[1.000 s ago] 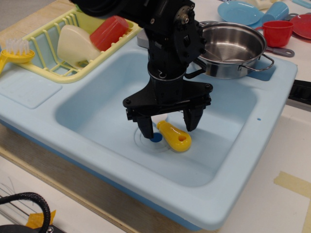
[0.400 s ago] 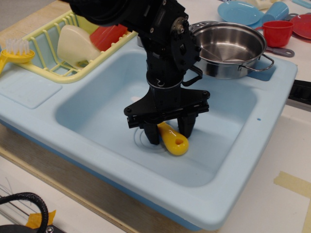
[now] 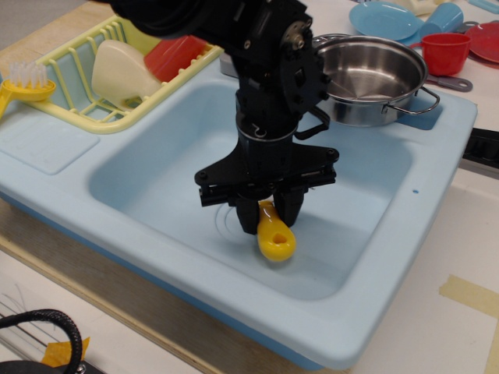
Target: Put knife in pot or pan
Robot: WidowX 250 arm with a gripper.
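My black gripper (image 3: 267,214) is low inside the light blue sink (image 3: 140,183), its fingers closed on the knife (image 3: 276,238). Only the knife's chunky yellow handle with its hole shows, sticking out below the fingers toward the front; the white blade is hidden behind them. I cannot tell whether the knife still rests on the sink floor. The shiny steel pot (image 3: 373,78) with two loop handles stands on the sink's back right corner, empty, up and to the right of the gripper.
A yellow dish rack (image 3: 78,109) with a cream piece and a red piece stands at the back left. A yellow-handled white brush (image 3: 23,82) lies at the left edge. A red cup (image 3: 444,51) and blue plate (image 3: 386,19) stand behind the pot.
The fingers were spread wide around the knife and have closed on its handle. The yellow handle has swung to point more toward the front.
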